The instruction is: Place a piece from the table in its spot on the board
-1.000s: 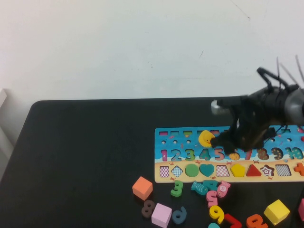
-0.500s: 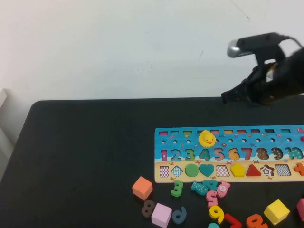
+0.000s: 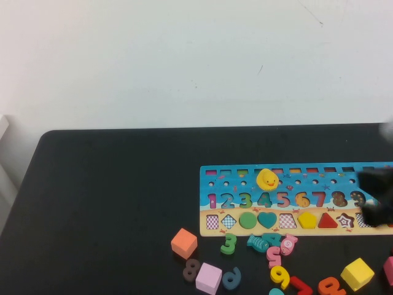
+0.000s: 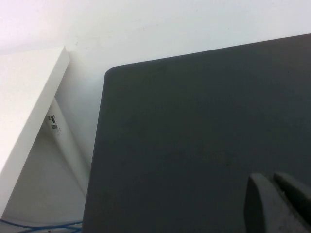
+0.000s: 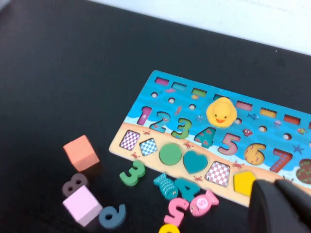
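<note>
The yellow pentagon (image 3: 307, 220) sat in its slot on the board (image 3: 245, 184), well to the left of the blurred right pincer (image 3: 376, 206) at the board's right end. The left pincer (image 4: 279, 204) hovered over bare desk (image 3: 110, 203). Both pincers were shut and empty.

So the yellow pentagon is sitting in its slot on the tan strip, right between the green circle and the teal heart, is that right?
Not quite. The yellow pentagon does sit in the tan strip of the board, but between a checkered empty slot and the red triangle, as the high view shows. The right pincer is a dark blur at the board's right end; the left pincer is over bare table.
</note>
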You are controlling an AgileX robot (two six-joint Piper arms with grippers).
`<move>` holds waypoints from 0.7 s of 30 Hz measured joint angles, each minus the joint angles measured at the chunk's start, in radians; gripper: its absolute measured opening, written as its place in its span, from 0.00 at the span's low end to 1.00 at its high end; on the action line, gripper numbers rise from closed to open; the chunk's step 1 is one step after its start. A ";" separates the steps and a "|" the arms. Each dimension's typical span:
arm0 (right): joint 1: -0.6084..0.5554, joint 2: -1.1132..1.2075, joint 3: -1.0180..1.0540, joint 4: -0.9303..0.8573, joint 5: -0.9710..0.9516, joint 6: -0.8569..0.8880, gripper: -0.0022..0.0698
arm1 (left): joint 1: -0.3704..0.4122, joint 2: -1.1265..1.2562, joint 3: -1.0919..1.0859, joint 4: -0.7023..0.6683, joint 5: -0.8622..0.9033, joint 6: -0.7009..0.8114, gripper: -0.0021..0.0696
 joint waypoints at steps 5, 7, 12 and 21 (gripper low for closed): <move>0.004 -0.261 0.144 0.012 0.012 0.000 0.06 | 0.000 0.000 0.000 0.000 0.000 0.000 0.03; 0.006 -0.353 0.186 0.024 0.030 0.000 0.06 | 0.000 0.000 0.000 0.000 0.000 0.000 0.03; 0.008 -0.548 0.272 0.081 0.150 0.000 0.06 | 0.000 0.000 0.000 0.000 0.000 0.000 0.03; 0.008 -0.695 0.374 0.109 0.334 -0.021 0.06 | 0.000 0.000 0.000 0.000 0.000 0.000 0.03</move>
